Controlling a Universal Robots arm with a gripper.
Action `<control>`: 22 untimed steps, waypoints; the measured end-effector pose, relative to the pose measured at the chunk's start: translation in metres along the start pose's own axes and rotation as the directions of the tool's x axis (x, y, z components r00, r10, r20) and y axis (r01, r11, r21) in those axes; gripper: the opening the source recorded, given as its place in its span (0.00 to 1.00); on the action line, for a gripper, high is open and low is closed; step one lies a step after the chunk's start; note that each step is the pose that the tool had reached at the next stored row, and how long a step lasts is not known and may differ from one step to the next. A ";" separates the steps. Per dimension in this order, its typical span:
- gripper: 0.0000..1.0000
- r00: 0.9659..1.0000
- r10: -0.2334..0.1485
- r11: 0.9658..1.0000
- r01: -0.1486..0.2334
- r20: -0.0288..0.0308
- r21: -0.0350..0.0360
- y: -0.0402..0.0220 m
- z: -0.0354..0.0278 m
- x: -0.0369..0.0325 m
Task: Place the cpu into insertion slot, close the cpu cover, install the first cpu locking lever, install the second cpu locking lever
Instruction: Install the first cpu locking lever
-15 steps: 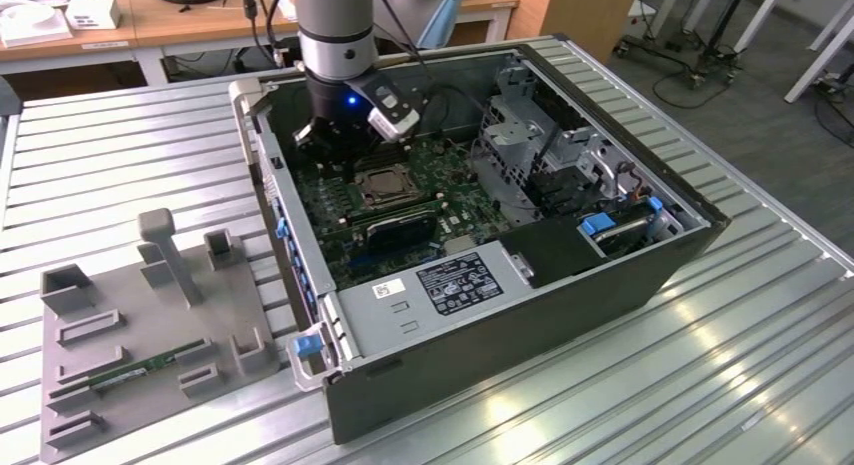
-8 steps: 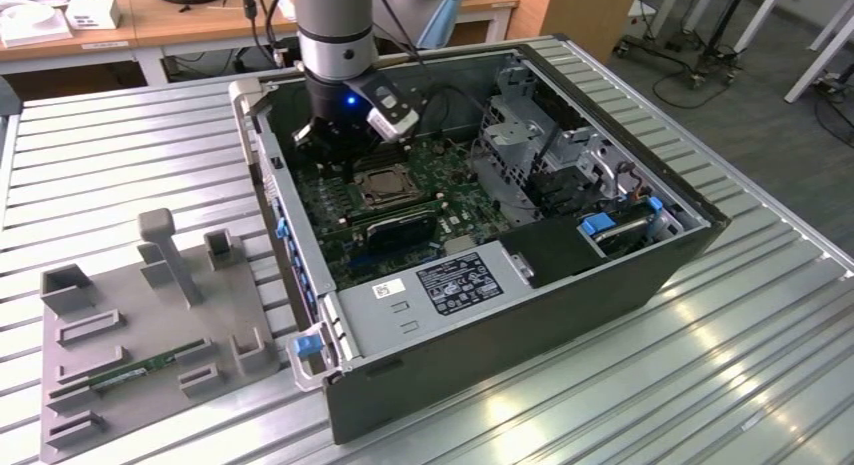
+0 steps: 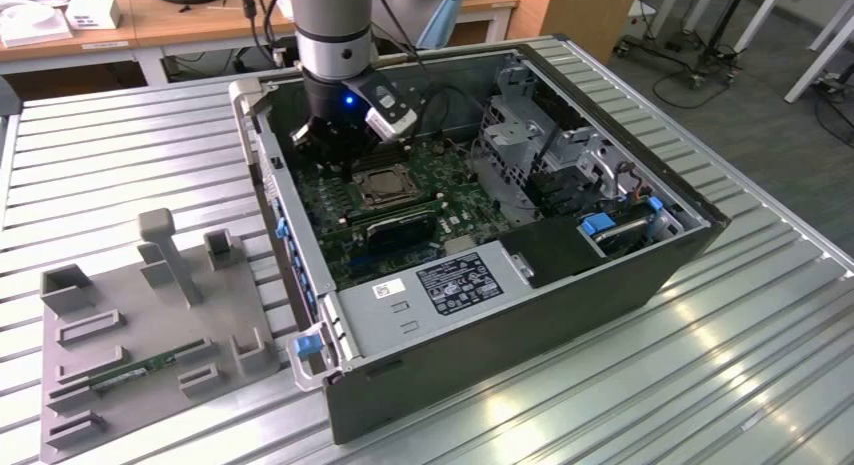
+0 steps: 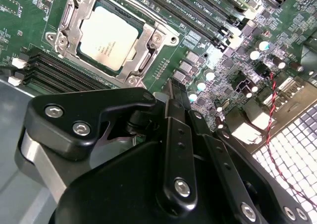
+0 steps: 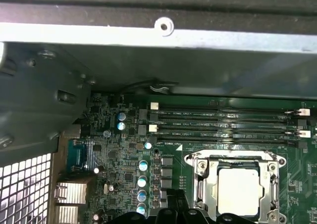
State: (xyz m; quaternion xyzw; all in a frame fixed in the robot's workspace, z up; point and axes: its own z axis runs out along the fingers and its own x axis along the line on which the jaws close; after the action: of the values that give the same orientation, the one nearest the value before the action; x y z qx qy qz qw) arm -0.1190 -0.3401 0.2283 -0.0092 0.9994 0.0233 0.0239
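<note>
Finds the end effector [image 3: 344, 145] inside the open computer case [image 3: 667, 255], in the upper middle of the exterior view, hanging over the green motherboard [image 3: 447, 170] close to the case's far wall. Reads its fingers [image 4: 173, 115] in the second wrist view as drawn together at the tips, gripping nothing.

Locates the cpu [image 4: 108, 38] in both wrist views, seated flat in the insertion slot [image 4: 119, 10] and square with the slot's dark edge. Notes the cpu cover [image 4: 148, 55] lying down around the cpu, its cut-out framing the metal top on all four sides. Places the end effector near the cover's edge, apart from it, with no contact seen.

Marks tight margins at the socket, with long memory slots [image 4: 198, 11] close along one side of the cover and a second bank [image 4: 54, 70] along the opposite side. Records, in the exterior view, a metal drive cage [image 3: 534, 135] bounding the board on the exterior view's right and a power supply [image 3: 454, 285] closing off the lower middle. Leaves free room mainly straight up through the case's open top.

Notes the case resting on a ribbed metal table [image 3: 107, 165]. Spots a grey fixture tray [image 3: 134, 405] at the lower left, carrying a green memory stick [image 3: 134, 370], well apart from the case.
</note>
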 end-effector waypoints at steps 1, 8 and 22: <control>0.11 1.000 0.000 1.000 0.000 0.000 0.000 0.0001 -0.0007 -0.0001; 0.11 1.000 0.000 1.000 0.000 0.002 -0.001 0.0006 -0.0105 -0.0005; 0.11 1.000 0.005 0.996 -0.004 0.006 -0.093 0.0014 -0.0124 0.0026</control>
State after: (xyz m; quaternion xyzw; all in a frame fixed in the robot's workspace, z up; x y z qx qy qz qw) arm -0.1222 -0.3393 0.2407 -0.0080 0.9972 0.0700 0.0264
